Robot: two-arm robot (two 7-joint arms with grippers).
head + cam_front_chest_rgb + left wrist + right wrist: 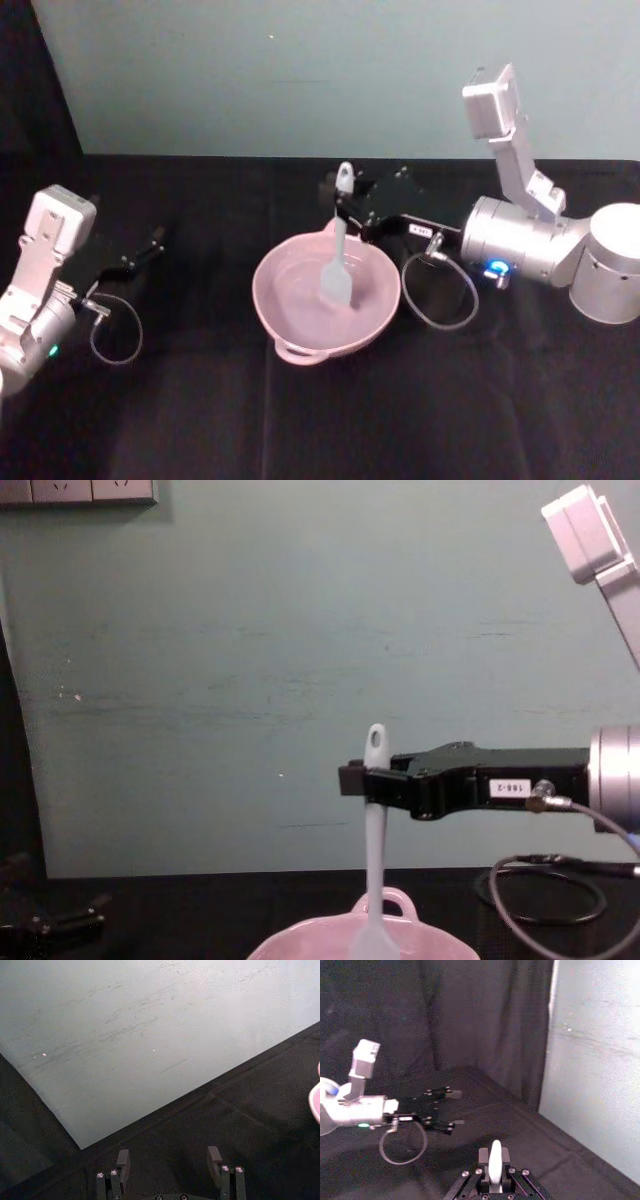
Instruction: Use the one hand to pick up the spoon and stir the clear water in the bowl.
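Black-clothed table (300, 430), with the pink bowl (268, 312) mid-table as reference.

Right gripper (347, 207) reaches in from the bowl's right and hangs over its far rim, fingers clamped on the white spoon (340, 248). Left gripper (168, 1160) is parked well to the bowl's left, low over the cloth, fingers spread and holding nothing.

The spoon is near-upright. The end with the hole pokes up above the fingers and the flat head hangs down inside the bowl. In the chest view the head sits below the rim line. Can't tell if it's touching the water (300, 300), which barely shows against the pink.

Handling, my read:
- Spoon is light, stiff, smooth plastic.
- The pinch is high on the handle, just under the hole. That makes a long lever, so water drag could make it pivot or slip in the fingers.
- A hold lower on the handle would be steadier, but there's less rim clearance.
- Bowl is ceramic and may chip or slide if the head hits the wall, so keep stir circles small.
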